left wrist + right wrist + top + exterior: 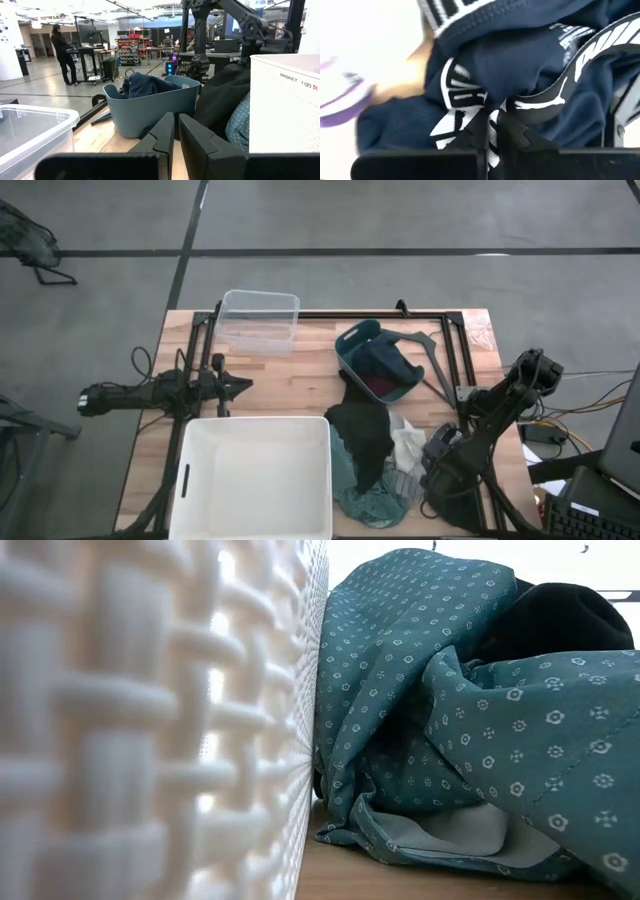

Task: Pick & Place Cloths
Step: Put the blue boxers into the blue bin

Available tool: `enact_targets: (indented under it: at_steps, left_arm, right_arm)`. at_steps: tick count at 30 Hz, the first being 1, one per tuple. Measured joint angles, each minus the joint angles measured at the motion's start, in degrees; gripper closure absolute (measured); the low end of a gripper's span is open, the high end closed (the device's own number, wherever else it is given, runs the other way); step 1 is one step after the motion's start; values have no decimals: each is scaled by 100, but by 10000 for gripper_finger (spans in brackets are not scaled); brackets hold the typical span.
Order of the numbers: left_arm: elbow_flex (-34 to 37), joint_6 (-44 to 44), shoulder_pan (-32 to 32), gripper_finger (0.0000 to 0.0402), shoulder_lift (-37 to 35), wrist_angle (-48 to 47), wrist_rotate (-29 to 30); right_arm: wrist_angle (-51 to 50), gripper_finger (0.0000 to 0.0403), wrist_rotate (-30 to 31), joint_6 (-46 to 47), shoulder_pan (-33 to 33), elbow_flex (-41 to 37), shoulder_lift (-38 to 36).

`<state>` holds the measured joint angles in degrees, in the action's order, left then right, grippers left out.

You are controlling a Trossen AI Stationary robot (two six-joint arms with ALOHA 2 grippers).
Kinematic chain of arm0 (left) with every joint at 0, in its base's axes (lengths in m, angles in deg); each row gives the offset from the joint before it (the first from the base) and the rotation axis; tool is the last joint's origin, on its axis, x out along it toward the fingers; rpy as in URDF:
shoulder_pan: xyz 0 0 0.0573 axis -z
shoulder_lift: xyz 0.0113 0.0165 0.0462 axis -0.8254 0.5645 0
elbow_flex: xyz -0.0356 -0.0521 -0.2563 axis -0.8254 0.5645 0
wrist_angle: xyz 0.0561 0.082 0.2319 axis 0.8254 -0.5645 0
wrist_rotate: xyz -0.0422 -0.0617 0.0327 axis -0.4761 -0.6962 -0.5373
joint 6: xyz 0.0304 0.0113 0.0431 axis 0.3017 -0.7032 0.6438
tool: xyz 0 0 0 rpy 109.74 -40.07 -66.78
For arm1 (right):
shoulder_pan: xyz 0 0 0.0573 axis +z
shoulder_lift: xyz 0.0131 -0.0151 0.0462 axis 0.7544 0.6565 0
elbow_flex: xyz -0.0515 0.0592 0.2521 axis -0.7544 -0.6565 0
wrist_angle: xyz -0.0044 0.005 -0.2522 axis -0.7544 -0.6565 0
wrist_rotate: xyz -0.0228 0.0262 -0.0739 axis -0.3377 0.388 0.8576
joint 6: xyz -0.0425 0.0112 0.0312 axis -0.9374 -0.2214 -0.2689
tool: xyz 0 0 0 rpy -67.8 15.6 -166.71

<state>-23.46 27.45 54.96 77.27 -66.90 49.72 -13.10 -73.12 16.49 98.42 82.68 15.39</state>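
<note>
Noting right gripper (pixel 492 114) down in the pile at the table's near right, fingers pinched almost together on a fold of the dark striped cloth (pixel 520 65). Seeing white stripe fabric bunched in the narrow gap between them. Reading a soft navy knit with ribbed white-banded edging and white lettering, creased and heaped; its full outline running out of frame. Failing to resolve a pale, purple-edged blur beside it.

Finding, from above, the same gripper (pixel 437 463) sitting at the pile's right edge, just beside the white cloth (pixel 408 442), with the black cloth (pixel 365 435) draped across the middle and the teal cloth (pixel 352 492) spilling against the white tub (pixel 255 475). Seeing, at table height, the tub's woven-pattern wall (pixel 150 720) and the teal cloth's small flower print (pixel 450 690), a pale lining showing underneath and black cloth behind; both grippers hidden there.

Logging left gripper (pixel 240 385) hanging over bare wood of the table (pixel 300 385) at the left, well apart from every cloth, fingers (pixel 162 132) closed on nothing.

Noting farther back the rigid teal basket (pixel 378 365) holding dark blue and maroon fabric, and the clear bin (pixel 260 320) at the far edge. Seeing a person (pixel 62 50) standing at a desk in the room beyond.
</note>
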Motion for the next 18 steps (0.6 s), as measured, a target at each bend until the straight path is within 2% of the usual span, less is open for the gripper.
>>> enact_targets:
  at_steps: [5, 12, 14, 18]
  left_arm:
    - [0, 0, -2, 367, 0, 2, 0]
    - [0, 0, 0, 367, 0, 0, 0]
    - [0, -1, -2, 367, 0, 1, 0]
    - [0, 0, -2, 367, 9, 1, -2]
  right_arm:
    - [-1002, 392, 770, -125, -79, 789, -272]
    - [-3199, 392, 2096, -114, -87, 2357, -499]
    - [-3337, 392, 2691, -184, -87, 2702, -553]
    - [-3255, 392, 4307, -510, -79, 3237, -744]
